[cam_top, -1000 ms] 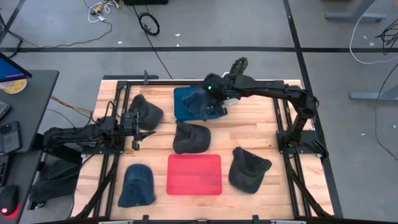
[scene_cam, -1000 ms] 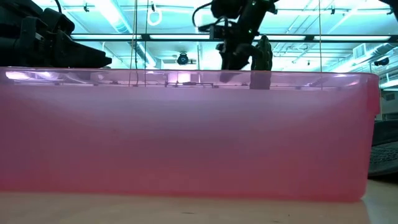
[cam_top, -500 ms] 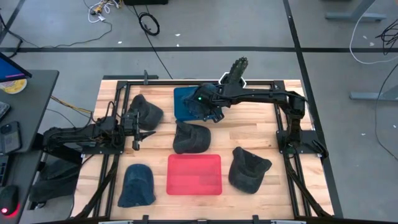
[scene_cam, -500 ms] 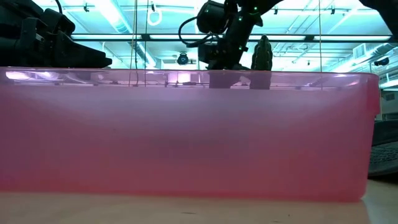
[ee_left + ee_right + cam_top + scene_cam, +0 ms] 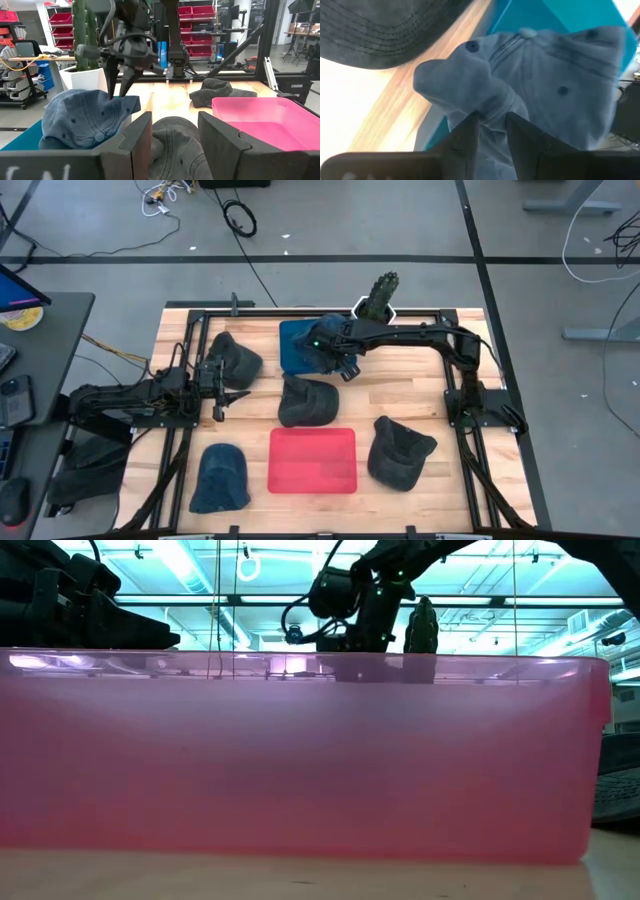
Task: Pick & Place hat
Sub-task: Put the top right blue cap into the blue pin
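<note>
1 blue hat (image 5: 540, 85) in right tool (image 5: 492, 131)

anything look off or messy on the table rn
Mostly tidy. One oddity: the blue hat in the teal bin is bunched into a ridge where the right gripper pinches its fabric. The dark hats lie loosely crumpled on the wood around the empty pink bin. The left gripper waits, open.

A green cactus (image 5: 378, 293) stands at the far edge of the wooden surface (image 5: 400, 385). Black cables (image 5: 238, 218) lie on the grey floor beyond. Red storage bins (image 5: 62, 18) fill shelves in the room behind.
</note>
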Available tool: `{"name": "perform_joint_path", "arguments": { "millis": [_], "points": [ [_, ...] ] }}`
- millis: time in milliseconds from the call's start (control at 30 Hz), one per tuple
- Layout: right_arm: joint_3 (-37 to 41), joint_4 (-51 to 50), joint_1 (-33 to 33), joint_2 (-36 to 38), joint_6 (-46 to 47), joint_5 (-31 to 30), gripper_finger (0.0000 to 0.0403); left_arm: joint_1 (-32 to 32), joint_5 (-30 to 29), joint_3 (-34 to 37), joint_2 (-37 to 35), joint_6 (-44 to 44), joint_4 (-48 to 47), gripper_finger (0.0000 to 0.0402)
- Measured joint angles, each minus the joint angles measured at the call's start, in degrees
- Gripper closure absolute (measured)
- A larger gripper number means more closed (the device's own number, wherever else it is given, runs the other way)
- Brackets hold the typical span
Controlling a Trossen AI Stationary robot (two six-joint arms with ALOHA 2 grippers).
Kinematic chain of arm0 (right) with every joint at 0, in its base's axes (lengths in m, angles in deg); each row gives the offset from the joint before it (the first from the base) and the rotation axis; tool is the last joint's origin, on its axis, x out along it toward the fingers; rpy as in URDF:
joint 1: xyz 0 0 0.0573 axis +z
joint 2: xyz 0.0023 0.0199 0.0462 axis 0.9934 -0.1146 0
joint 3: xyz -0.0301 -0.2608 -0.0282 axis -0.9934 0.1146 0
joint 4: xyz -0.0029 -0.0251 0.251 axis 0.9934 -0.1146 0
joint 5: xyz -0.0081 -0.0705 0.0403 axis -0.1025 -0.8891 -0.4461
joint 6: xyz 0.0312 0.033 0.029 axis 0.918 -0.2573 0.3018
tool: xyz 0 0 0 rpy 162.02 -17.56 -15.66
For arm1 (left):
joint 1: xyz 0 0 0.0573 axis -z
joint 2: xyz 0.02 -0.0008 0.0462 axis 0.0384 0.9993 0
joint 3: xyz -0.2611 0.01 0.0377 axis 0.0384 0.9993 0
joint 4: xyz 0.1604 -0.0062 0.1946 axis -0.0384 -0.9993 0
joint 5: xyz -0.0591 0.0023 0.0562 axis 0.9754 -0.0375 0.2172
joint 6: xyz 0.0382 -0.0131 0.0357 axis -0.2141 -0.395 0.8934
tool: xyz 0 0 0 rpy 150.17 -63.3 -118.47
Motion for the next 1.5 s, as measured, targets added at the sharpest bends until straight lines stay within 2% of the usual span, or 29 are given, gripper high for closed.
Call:
{"name": "perform_joint_path", "arguments": {
  "millis": [167,333,600,767,900,1000,1167,1367,1500],
  "points": [
    [0.03,2.68,-0.05,-1.04,0.28,-0.12,0.0310,0.00,-0.02,0.00,0.00,0.00,0.01,0.0236],
    [0.04,5.45,-0.03,-0.98,1.14,-0.10,0.0389,-0.01,0.00,0.01,0.00,0.00,0.01,0.0236],
    [0.04,12.78,-0.80,-0.98,15.16,-0.10,0.0398,0.00,0.00,0.00,0.00,0.00,0.02,0.0236],
    [0.00,11.40,-1.35,-1.54,20.57,0.33,0.0400,0.00,0.00,0.02,-0.02,0.00,0.04,0.0236],
    [0.05,8.78,-1.32,-2.56,23.12,3.80,0.0401,-0.02,0.00,0.02,-0.02,0.00,0.04,0.0236],
    [0.04,8.36,-1.32,-2.98,26.32,4.22,0.0401,0.00,0.00,0.01,-0.02,0.00,0.04,0.0236],
    [0.04,10.90,-1.32,-3.34,27.89,2.37,0.0375,-0.02,-0.02,0.00,-0.02,0.00,0.04,0.0236],
    [0.04,16.20,-1.68,-3.32,31.52,1.56,0.0314,0.00,0.00,0.02,-0.02,0.00,0.04,0.0236],
    [0.04,16.23,-2.13,-3.32,32.42,1.57,0.0272,-0.02,-0.01,0.02,-0.02,0.00,0.04,0.0236]
  ]
}}
